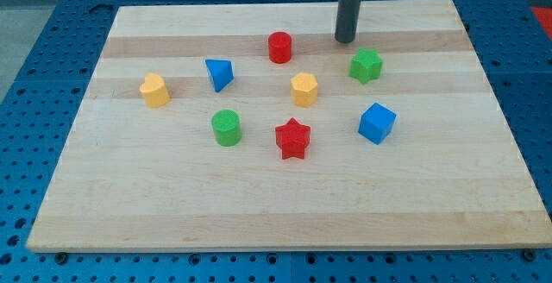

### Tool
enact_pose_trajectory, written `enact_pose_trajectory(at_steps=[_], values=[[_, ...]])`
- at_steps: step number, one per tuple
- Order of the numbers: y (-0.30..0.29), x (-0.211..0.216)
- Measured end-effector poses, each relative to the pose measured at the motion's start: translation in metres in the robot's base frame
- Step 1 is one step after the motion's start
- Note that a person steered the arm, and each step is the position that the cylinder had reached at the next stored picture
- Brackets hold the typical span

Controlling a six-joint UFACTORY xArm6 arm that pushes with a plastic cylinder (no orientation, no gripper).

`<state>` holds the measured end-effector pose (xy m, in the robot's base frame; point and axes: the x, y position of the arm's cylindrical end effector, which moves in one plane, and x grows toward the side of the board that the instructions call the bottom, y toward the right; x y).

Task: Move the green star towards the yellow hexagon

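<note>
The green star (366, 65) lies on the wooden board at the view's upper right. The yellow hexagon (304, 89) lies to its lower left, near the board's middle, about a block's width away from it. My tip (346, 39) stands on the board just above and left of the green star, with a small gap between them. The rod rises straight up out of the view's top.
A red cylinder (279, 47) lies left of the tip. A blue triangular block (220, 74) and a second yellow block (154, 90) lie at the left. A green cylinder (226, 128), a red star (292, 138) and a blue cube (376, 122) lie lower down.
</note>
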<state>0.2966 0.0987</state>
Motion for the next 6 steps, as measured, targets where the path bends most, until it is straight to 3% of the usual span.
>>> enact_pose_trajectory(at_steps=[2, 3, 4, 5, 6], values=[[0.004, 0.055], [-0.035, 0.09], [-0.028, 0.079], [0.014, 0.039], [0.061, 0.036]])
